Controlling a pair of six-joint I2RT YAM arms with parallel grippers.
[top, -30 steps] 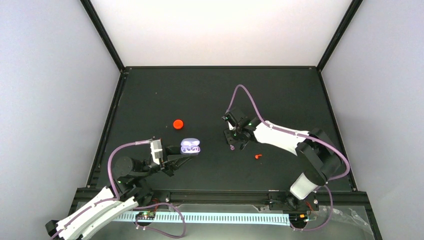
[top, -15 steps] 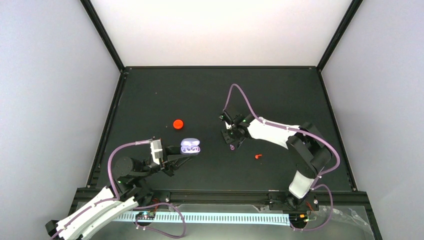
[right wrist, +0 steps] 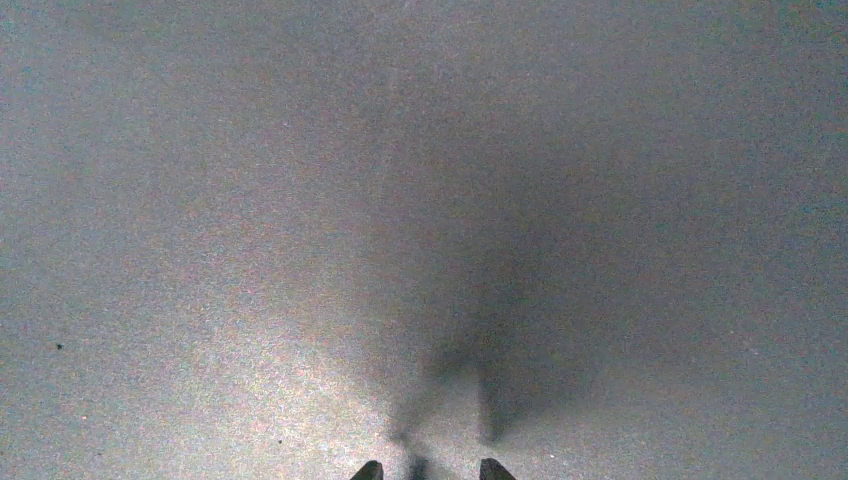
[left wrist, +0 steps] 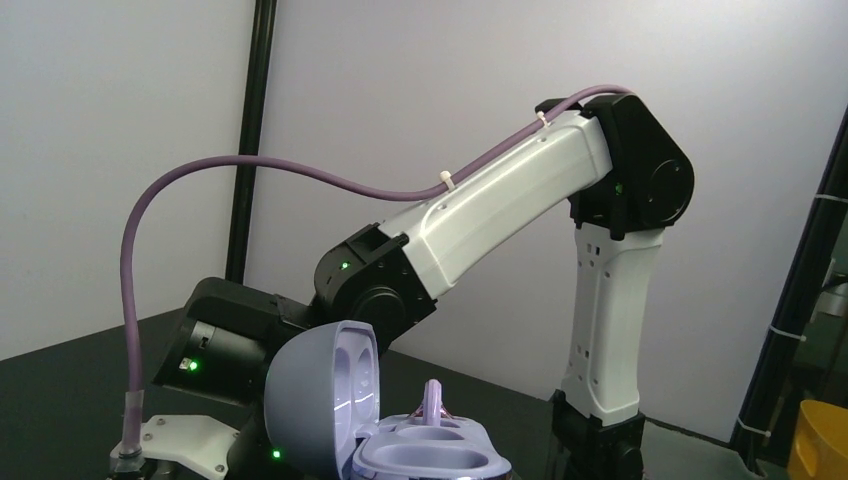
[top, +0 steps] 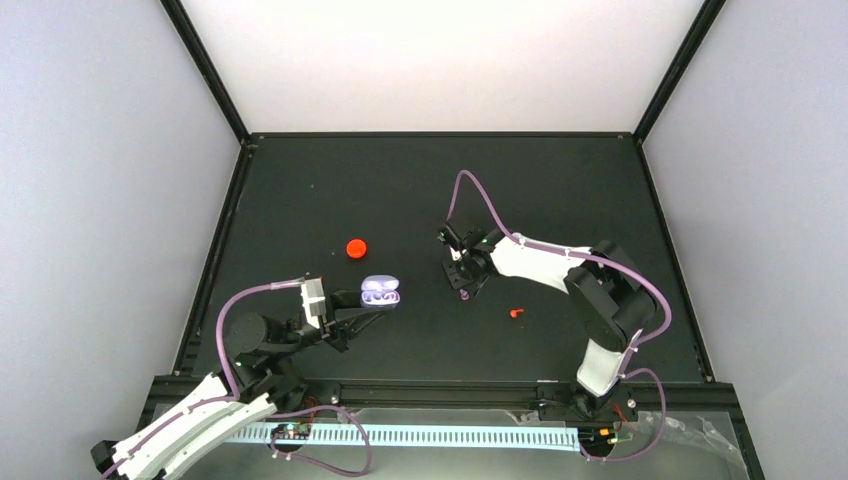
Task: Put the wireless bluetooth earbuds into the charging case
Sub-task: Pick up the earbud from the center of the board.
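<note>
The charging case [top: 380, 292] is held open above the tabletop [top: 560, 190], one earbud [left wrist: 433, 396] standing in it. The left end effector [top: 375, 312] grips its near edge. Right of the case, the right end effector [top: 462, 285] is open at the other earbud [top: 463, 294].

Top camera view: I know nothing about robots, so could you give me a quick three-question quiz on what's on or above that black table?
1. True or false: the charging case has its lid shut.
2. The round red cap is: A) higher up in the top view than the case, and apart from it; B) inside the case; C) tucked under the right arm.
3. Fill in: the gripper right beside the case is the ____ one.

Key: 1 false, as the left wrist view shows the lid standing open. 2 A. 3 left, since the left gripper holds the case by its near side.
</note>
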